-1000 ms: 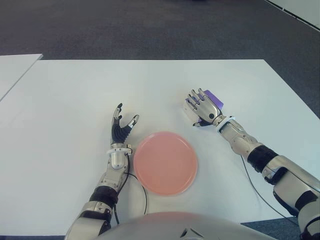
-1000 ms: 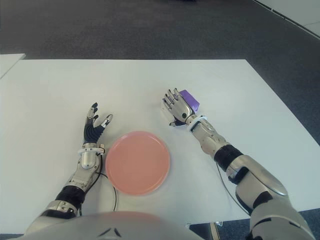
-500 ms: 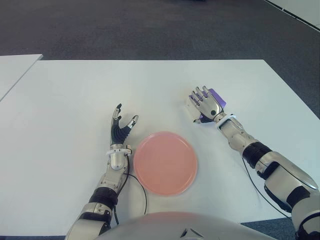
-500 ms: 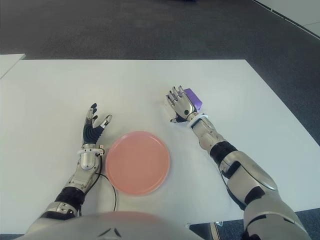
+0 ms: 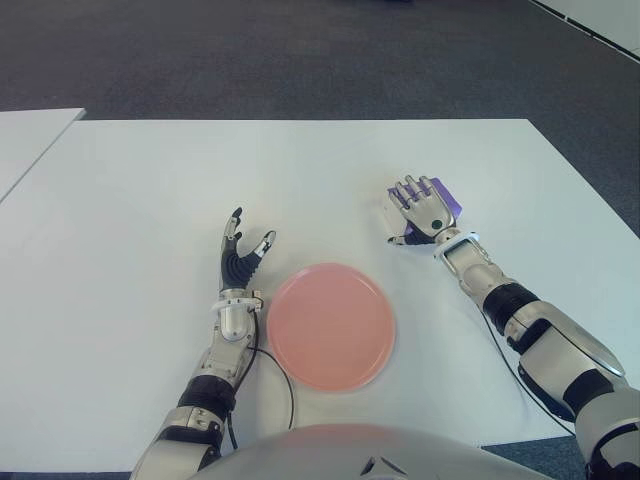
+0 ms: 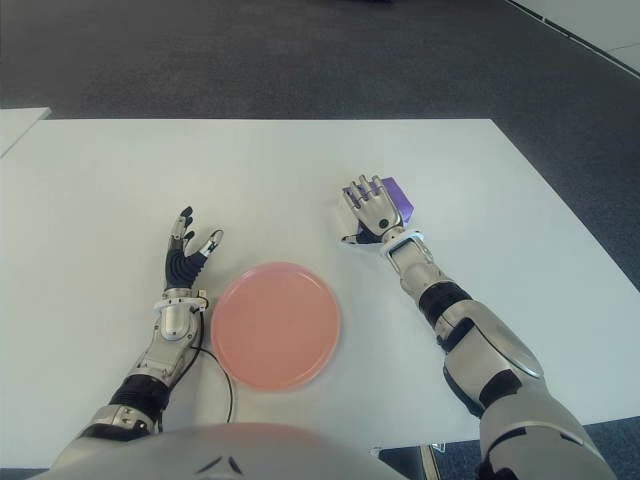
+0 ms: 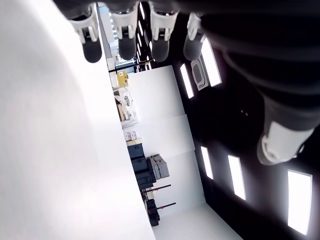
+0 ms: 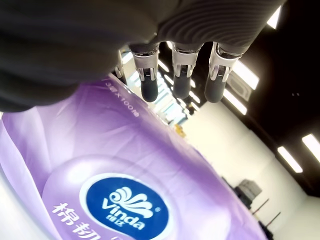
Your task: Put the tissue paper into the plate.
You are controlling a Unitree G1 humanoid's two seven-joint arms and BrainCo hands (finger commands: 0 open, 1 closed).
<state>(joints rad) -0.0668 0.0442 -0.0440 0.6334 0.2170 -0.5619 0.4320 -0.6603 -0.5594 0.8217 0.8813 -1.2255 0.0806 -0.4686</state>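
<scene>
- White table (image 5: 140, 200) fills most of both eye views; dark carpet (image 5: 300, 50) runs across the top of the frame, and the corner of a second white table (image 5: 25, 135) shows at the upper left edge.
- Pink plate (image 5: 331, 325) sits low in the frame, just left of centre, round and bare, nothing on it.
- Tissue paper (image 5: 444, 197), a purple soft pack, lies on the table in the right half of the frame, up and to the right of the plate and well apart from it.
- Right hand (image 5: 421, 211) is directly over the near-left side of the pack, back of the hand toward the camera, fingers spread and extended over the purple wrap. The right edge of the pack shows past it, and more of the pack shows between the fingers.
- Right wrist view: fingertips (image 8: 150, 89) hang straight above the pack (image 8: 120, 200), a gap of background visible between them and the wrap. White "Vinda" logo on a blue oval reads clearly. Fingers not closed around anything; whether the palm touches the pack, cannot tell.
- Left hand (image 5: 243, 256) stands just left of the plate's upper left rim, palm facing inward, fingers up and loosely spread, empty.
- Left wrist view: four straight fingertips (image 7: 127, 47) and a thumb tip, holding nothing.
- Black cable (image 5: 283, 380) curves along the plate's lower left edge.
</scene>
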